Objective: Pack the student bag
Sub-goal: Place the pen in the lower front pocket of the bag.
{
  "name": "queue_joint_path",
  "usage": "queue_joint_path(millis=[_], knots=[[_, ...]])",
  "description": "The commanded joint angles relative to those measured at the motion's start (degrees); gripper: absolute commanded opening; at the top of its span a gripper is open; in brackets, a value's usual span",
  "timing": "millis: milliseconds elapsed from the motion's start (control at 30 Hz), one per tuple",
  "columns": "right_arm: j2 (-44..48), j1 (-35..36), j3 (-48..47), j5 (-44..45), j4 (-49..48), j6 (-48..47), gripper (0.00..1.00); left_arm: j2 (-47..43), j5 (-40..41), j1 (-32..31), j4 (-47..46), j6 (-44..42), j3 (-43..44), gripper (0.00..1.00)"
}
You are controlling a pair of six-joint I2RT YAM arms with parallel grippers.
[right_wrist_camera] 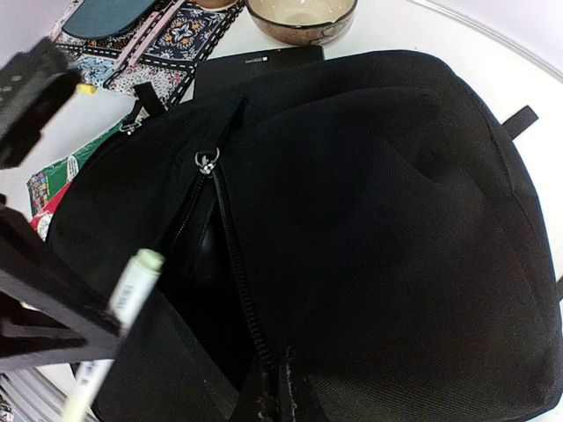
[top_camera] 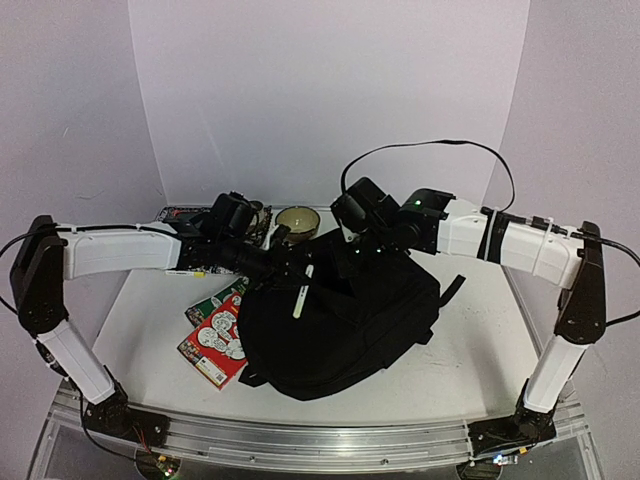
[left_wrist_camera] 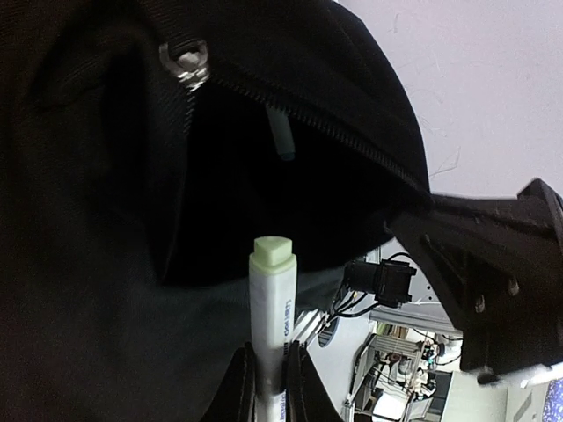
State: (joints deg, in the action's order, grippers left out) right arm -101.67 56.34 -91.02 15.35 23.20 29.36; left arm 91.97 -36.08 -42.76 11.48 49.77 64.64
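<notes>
The black student bag (top_camera: 345, 320) lies mid-table with its main zip open, the dark opening showing in the right wrist view (right_wrist_camera: 207, 264). My left gripper (top_camera: 300, 268) is shut on a white highlighter with a pale green cap (left_wrist_camera: 274, 290) and holds it over the opening (left_wrist_camera: 264, 167), cap towards the gap. The highlighter also shows from above (top_camera: 300, 295) and in the right wrist view (right_wrist_camera: 132, 290). My right gripper (right_wrist_camera: 281, 397) is shut on the bag's fabric at the zip edge, holding it up. The zip pull (right_wrist_camera: 208, 162) hangs at the opening's far end.
A red and a green comic book (top_camera: 215, 335) lie left of the bag, partly under it. At the back stand a brown glass bowl (top_camera: 298, 220), a patterned cloth (right_wrist_camera: 149, 40) and a flat black case (right_wrist_camera: 255, 66). A bag strap (top_camera: 452, 290) sticks out on the right.
</notes>
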Motion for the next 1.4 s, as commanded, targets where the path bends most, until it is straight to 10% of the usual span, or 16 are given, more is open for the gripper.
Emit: queue_joint_path(millis=[0, 900, 1367], knots=[[0.4, 0.22, -2.55, -0.92, -0.61, -0.11, 0.0, 4.47, -1.09, -1.51, -4.68, 1.18, 6.88, 0.0], [4.3, 0.68, 1.99, -9.06, -3.48, 3.79, 0.0, 15.7, 23.91, -6.18, -13.68, 19.59, 15.82, 0.0], [5.34, 0.66, 2.93, -4.26, -3.42, 2.97, 0.0, 11.42, 28.33, -7.33, -10.52, 18.19, 13.07, 0.49]])
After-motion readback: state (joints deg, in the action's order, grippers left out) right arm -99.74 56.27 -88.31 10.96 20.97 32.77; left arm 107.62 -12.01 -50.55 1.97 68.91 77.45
